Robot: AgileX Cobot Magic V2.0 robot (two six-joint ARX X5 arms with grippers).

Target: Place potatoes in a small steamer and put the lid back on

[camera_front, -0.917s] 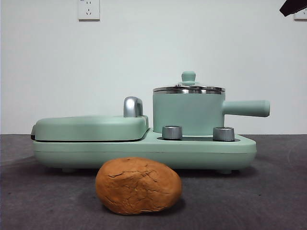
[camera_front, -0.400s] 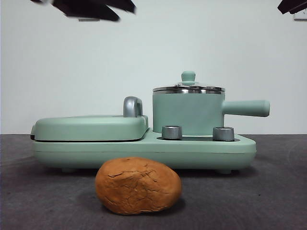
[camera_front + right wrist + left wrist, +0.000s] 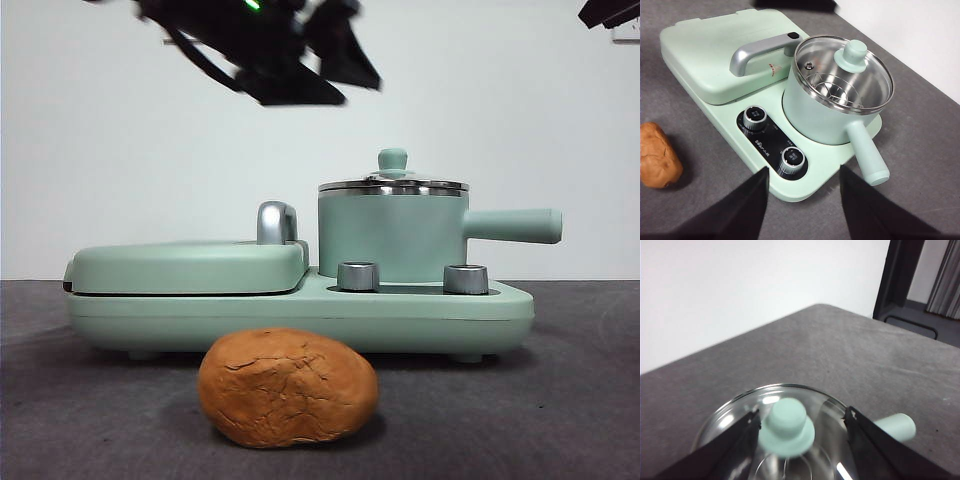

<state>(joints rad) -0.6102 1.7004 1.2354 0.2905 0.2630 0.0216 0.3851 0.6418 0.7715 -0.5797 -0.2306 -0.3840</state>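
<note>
The potato (image 3: pixel 288 387), an orange-brown cracked lump, lies on the dark table in front of the appliance; the right wrist view shows the potato (image 3: pixel 657 156) off to one side. The small steamer (image 3: pixel 392 235) (image 3: pixel 815 115) stands on the base with its long handle (image 3: pixel 897 425) sticking out. The glass lid (image 3: pixel 393 185) (image 3: pixel 840 70) (image 3: pixel 735 415) sits on it. My left gripper (image 3: pixel 318 78) (image 3: pixel 802 414) hangs open above the lid, left of the knob in the front view. My right gripper (image 3: pixel 804 172) is open, high and away, only a black tip (image 3: pixel 608 10).
The mint-green base (image 3: pixel 300 320) carries a flat griddle cover (image 3: pixel 185 265) with a chrome handle (image 3: pixel 277 222) to the left of the pot. Two metal dials (image 3: pixel 359 276) (image 3: pixel 466 279) sit in front of the pot. White wall behind.
The left arm has come in from the top left, moving down and to the right toward the pot. The potato, pot, lid and right arm tip are unmoved.
</note>
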